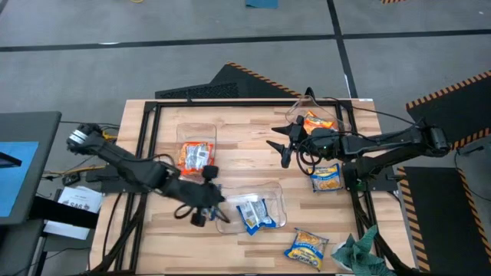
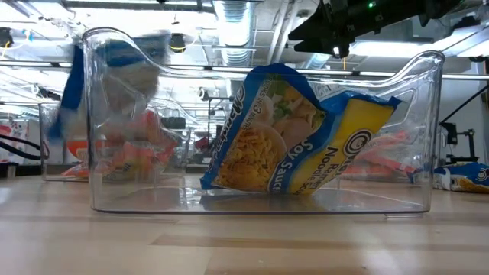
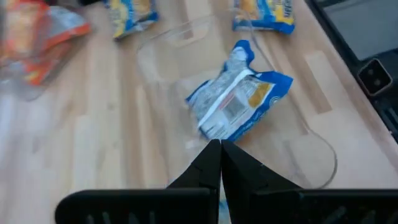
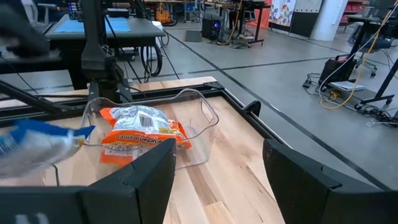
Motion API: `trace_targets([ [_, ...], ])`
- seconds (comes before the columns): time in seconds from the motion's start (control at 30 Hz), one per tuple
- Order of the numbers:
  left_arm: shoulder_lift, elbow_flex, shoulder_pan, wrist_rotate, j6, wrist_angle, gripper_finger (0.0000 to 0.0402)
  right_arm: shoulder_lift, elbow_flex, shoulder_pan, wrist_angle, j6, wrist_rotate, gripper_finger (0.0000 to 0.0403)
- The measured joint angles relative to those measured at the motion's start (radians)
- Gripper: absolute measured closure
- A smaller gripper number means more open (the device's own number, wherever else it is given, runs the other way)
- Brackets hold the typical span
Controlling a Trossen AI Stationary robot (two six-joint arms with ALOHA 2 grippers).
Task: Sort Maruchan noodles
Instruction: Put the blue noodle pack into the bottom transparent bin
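My left gripper (image 1: 215, 205) (image 3: 219, 148) is shut, its tips just at the left end of the near clear tub (image 1: 278, 201). In that tub a blue-and-yellow packet (image 2: 306, 137) leans against the wall. A blurred blue-and-white packet (image 2: 114, 84) (image 3: 233, 102) is at the tub's left end. My right gripper (image 1: 281, 146) (image 4: 217, 174) hangs open and empty above the table's middle. Orange packets (image 1: 196, 157) (image 4: 140, 134) lie in the far-left tub, and another orange packet (image 1: 317, 121) in the far-right tub. Two blue-and-yellow packets (image 1: 327, 178) (image 1: 308, 247) lie loose on the table.
A teal cloth (image 1: 360, 253) lies at the table's near right corner. A black frame (image 1: 149, 138) runs along the table's left, far and right edges. Bare wood (image 1: 245, 161) shows between the three tubs.
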Motion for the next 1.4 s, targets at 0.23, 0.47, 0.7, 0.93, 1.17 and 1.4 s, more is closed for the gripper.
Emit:
trace_targets([
  [0.23, 0.041, 0.000, 0.037, 0.061, 0.003, -0.010, 0.0401, 0.000, 0.000, 0.000, -0.004, -0.003, 0.000, 0.0138],
  [0.47, -0.009, 0.002, -0.060, 0.036, -0.143, -0.123, 0.0401, 0.000, -0.001, 0.000, -0.014, -0.002, 0.000, 0.0138],
  [0.7, -0.003, 0.001, -0.180, -0.058, -0.248, -0.234, 0.0362, 0.000, -0.001, 0.000, -0.014, 0.001, 0.000, 0.0138],
  [0.93, 0.012, 0.002, -0.219, -0.128, -0.165, -0.253, 0.0259, 0.000, -0.001, 0.000, -0.013, 0.003, 0.000, 0.0138],
  [1.17, 0.091, 0.001, -0.202, -0.030, -0.093, -0.300, 0.0172, 0.000, -0.001, 0.000, -0.014, 0.006, 0.000, 0.0138],
  [1.4, 0.112, 0.002, -0.210, -0.006, -0.028, -0.305, 0.0155, 0.000, -0.001, 0.000, -0.025, 0.007, 0.000, 0.0138],
])
